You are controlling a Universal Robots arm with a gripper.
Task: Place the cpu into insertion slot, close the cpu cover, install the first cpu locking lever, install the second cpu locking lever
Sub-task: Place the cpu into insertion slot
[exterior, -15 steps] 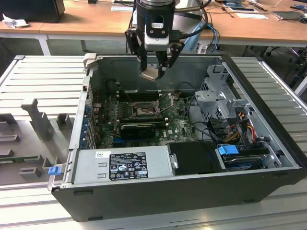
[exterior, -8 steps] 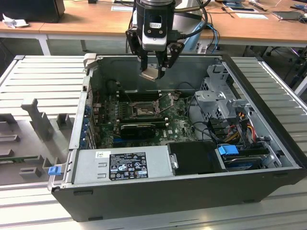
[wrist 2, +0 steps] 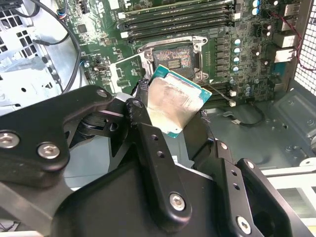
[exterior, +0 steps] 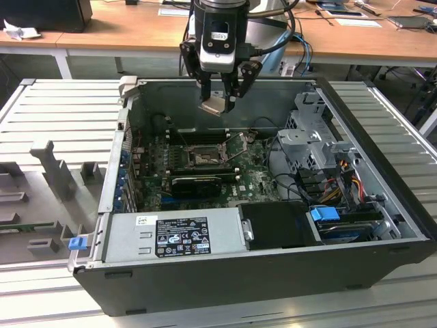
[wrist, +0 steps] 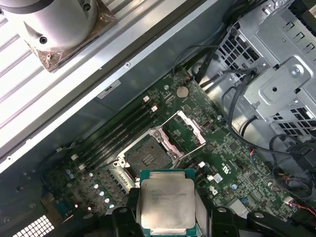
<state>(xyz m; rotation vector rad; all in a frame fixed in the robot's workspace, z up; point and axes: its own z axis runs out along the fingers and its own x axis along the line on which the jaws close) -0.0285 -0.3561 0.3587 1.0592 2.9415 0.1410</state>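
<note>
The claw (wrist 2: 170, 118) grips the cpu (wrist 2: 174, 103) by two opposite edges, tilted, with its silver top facing the camera. Beyond it lies the green board (wrist 2: 237, 29), with the slot (wrist 2: 174, 61) bare and the cover (wrist 2: 123, 66) swung open beside it.

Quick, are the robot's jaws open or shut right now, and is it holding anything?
Gripper: jaws shut on the cpu, held up above the motherboard.
</note>
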